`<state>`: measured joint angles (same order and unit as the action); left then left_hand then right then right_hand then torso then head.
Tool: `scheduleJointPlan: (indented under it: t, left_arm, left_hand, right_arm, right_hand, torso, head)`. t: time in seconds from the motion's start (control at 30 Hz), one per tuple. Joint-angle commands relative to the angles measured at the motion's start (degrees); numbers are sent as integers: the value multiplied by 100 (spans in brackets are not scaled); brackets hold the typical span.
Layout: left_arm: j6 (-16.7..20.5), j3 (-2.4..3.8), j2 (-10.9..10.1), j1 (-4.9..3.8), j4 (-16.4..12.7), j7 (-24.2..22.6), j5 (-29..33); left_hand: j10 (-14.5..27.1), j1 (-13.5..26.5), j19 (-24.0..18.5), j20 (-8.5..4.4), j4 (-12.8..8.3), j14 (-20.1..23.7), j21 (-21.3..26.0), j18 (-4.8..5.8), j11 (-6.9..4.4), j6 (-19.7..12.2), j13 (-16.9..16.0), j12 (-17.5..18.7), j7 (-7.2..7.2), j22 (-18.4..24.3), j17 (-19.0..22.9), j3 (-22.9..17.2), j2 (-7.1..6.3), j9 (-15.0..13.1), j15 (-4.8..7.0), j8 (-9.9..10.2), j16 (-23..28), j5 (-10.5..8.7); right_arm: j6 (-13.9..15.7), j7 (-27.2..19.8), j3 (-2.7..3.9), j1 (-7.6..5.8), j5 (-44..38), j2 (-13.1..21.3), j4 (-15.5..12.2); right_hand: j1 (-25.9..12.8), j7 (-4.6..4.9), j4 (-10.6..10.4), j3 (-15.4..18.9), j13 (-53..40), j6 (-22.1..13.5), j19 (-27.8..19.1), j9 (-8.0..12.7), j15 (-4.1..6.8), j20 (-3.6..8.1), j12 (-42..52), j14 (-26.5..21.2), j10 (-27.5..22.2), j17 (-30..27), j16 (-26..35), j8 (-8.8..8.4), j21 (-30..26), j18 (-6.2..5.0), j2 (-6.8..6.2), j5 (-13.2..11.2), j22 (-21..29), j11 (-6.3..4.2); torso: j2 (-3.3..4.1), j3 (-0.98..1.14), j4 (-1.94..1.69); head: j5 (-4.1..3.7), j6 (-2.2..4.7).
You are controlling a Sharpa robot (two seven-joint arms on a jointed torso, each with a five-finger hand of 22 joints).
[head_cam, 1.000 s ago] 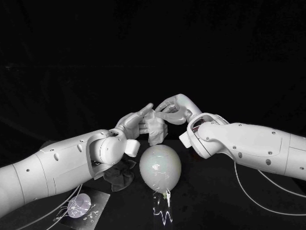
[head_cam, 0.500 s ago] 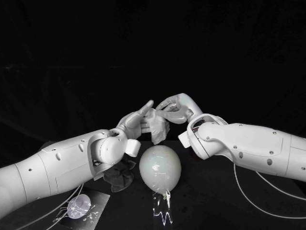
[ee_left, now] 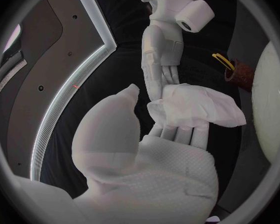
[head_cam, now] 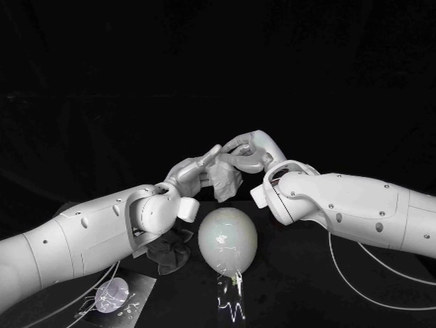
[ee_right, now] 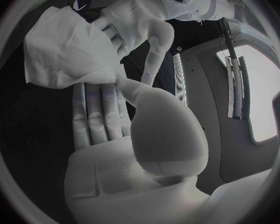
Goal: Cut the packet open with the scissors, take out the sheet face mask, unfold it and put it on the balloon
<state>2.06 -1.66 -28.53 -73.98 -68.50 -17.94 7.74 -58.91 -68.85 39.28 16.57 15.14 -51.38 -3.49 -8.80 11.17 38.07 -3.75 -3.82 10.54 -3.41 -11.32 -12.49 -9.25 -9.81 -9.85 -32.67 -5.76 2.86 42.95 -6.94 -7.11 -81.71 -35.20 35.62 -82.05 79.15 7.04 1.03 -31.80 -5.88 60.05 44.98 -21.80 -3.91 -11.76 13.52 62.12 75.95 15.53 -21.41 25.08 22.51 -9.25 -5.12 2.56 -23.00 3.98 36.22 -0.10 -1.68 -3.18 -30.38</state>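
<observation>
Right robot hand (head_cam: 246, 154) pinches the sheet mask (head_cam: 224, 181) near the balloon (head_cam: 226, 239); left robot hand (head_cam: 191, 175) touches it, grip unclear.

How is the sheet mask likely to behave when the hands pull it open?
Probably floppy: the sheet mask hangs crumpled between the left hand and right hand. Likely light, since a mere pinch carries it. It may cling to itself, as its layers lie bunched.
</observation>
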Motion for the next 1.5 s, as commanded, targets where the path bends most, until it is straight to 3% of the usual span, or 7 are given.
scheduleJointPlan:
  t: [0.03, 0.33, 0.63, 1.5]
  left_arm:
    - [-352, -14, 64, 14, -23, -91, -52]
    - [-377, -26, 87, 28, 35, -73, -53]
    - [-370, -31, 71, 30, 45, -56, -53]
    - [-133, -35, 13, 31, 59, -184, -26]
  left_hand:
    - [50, -183, -50, 7, -1, 35, 6, 103, -25, 62, 9, 16, 217, -1, 14, 109, -18, 25, -4, 61, 42, -15]
    - [41, -797, 76, 7, -31, -25, -42, 56, -50, 185, 6, 9, 188, -24, 33, 381, 64, 100, 12, 226, 64, -12]
    - [-34, -1294, 577, 6, -134, -189, -153, -32, -62, 322, 4, -1, 152, -73, 21, 412, 223, 147, 51, 330, 13, -11]
    - [-219, -1604, 791, 3, -144, -384, -252, -113, -124, 515, -1, -15, 80, -85, -11, 501, 286, 211, 121, 467, -65, -10]
  right_arm:
    - [38, -191, 26, -34, 85, -33, -25]
    - [50, -215, 46, -67, 120, -30, -23]
    - [47, -224, 52, -78, 130, -18, 11]
    - [-36, -139, 50, -84, 229, 110, -2]
  right_hand:
    - [-1, 1, 20, -41, 0, -45, -61, -24, 10, 9, -29, 44, -9, 15, 34, 40, 46, -103, 44, 20, -24, -27]
    - [-13, 2, 35, -57, -5, -56, -80, -47, 10, 10, -36, 46, -10, 27, 45, 51, 71, -101, 46, 20, -52, -26]
    - [-24, 3, 48, -69, -9, -63, -96, -65, 9, 11, -41, 48, -9, 38, 54, 59, 92, -100, 47, 20, -75, -26]
    - [-51, 3, 80, -92, -20, -79, -137, -110, 10, 12, -51, 57, -3, 66, 72, 78, 143, -99, 44, 20, -135, -26]
  torso:
    - [-4, 0, 2]
    - [1, 3, 1]
    - [-4, 0, 0]
    - [4, 4, -1]
  head:
    - [-4, 11]
    - [-11, 18]
    - [-13, 23]
    - [-12, 21]
